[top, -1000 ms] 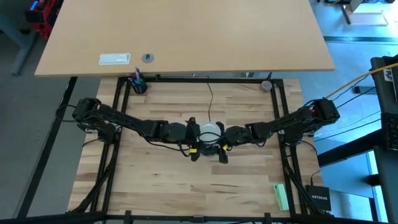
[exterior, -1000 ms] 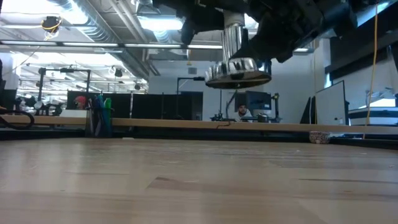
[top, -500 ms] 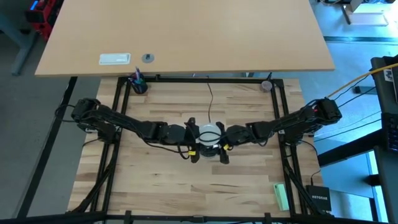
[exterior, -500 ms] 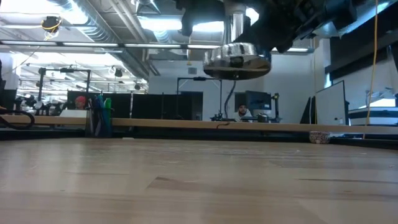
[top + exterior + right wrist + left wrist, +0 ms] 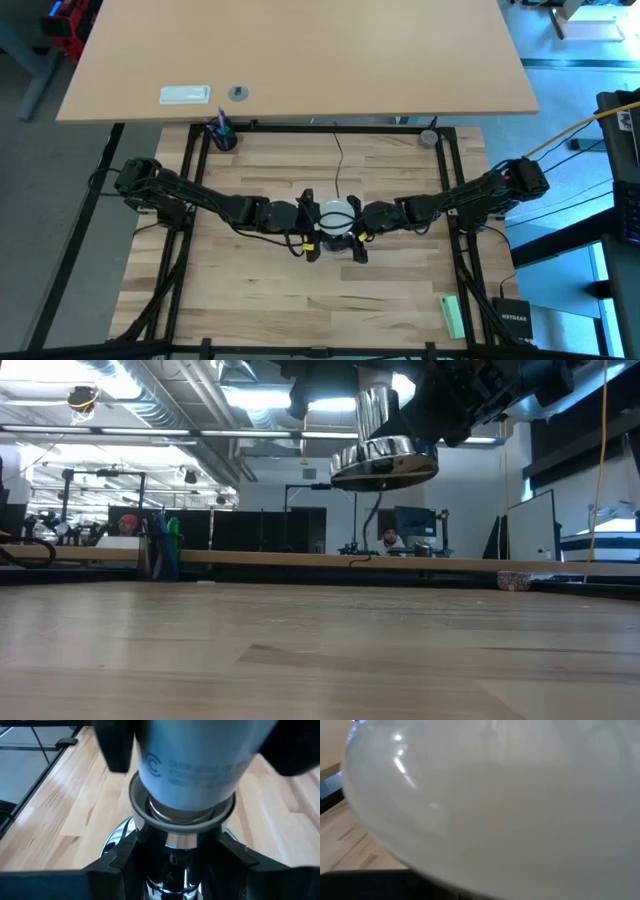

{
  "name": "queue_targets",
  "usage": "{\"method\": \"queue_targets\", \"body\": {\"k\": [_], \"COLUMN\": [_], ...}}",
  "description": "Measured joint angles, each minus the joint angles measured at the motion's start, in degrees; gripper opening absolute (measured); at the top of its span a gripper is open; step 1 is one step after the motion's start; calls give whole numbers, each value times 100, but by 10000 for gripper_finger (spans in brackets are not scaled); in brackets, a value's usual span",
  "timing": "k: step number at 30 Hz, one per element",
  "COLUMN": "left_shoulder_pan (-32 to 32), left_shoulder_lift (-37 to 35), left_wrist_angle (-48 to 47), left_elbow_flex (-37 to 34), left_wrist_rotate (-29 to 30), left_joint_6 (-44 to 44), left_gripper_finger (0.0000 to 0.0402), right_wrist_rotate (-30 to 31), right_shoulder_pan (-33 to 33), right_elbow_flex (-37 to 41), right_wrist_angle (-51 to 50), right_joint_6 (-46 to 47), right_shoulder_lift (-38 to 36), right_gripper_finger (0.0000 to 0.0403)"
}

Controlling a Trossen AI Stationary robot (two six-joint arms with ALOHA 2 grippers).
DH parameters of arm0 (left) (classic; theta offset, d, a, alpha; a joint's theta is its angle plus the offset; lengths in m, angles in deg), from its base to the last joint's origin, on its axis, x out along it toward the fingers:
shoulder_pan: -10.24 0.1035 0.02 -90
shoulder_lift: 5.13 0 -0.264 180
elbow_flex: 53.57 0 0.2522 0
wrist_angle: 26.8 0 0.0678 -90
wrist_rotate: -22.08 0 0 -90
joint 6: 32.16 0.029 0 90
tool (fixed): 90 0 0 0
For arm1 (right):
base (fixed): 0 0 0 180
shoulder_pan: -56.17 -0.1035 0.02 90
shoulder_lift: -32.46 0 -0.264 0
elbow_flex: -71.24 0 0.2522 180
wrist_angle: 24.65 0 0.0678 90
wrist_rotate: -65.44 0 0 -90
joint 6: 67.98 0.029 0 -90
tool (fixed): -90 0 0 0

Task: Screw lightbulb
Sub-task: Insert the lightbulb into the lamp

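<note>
From above, the lightbulb (image 5: pixel 338 213) is seen mid-table (image 5: pixel 260 300), flanked by the left gripper (image 5: pixel 309 232) and right gripper (image 5: pixel 356 237). At table height, the socket (image 5: pixel 384 458) is held aloft before an office. The right wrist shows fingers (image 5: pixel 112 745) clamped on the socket; the left grip cannot be told.

A large "C" mark is seen printed on the lightbulb (image 5: pixel 192 757) neck, followed by two lines of small print, not readable. "NETGEAR" is seemingly printed on the black box (image 5: pixel 513 318) beside the table frame.
</note>
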Motion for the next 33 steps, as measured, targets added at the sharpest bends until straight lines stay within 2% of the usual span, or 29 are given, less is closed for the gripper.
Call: {"method": "queue_targets", "body": {"k": [5, 14, 19, 27, 30, 33], "left_shoulder_pan": [-45, -20, 115, 317, 322, 260], "left_shoulder_lift": [0, 17, 17, 243, 264, 268], "left_wrist_angle": [33, 507, 635, 965, 885, 679], "left_elbow_flex": [2, 15, 13, 13, 12, 8], "left_wrist_rotate": [-193, -1500, -2050, -2407, -2338, -2004], "left_joint_6": [35, 655, 1228, 1677, 1616, 1608], "left_gripper_finger": [136, 136, 136, 136, 136, 136], "right_wrist_rotate": [-404, -2053, -2394, -2256, -1937, -1548], "right_shoulder_pan": [1, -59, -62, -63, -74, -74], "right_elbow_flex": [0, -46, -46, -46, -45, 128], "right_wrist_angle": [50, 488, 645, 594, 370, 442], "right_joint_6": [-59, -483, -751, -1005, -1045, -1040], "right_shoulder_lift": [0, 5, 9, 11, 11, 12], "right_gripper_finger": [182, 182, 182, 182, 182, 182]}}
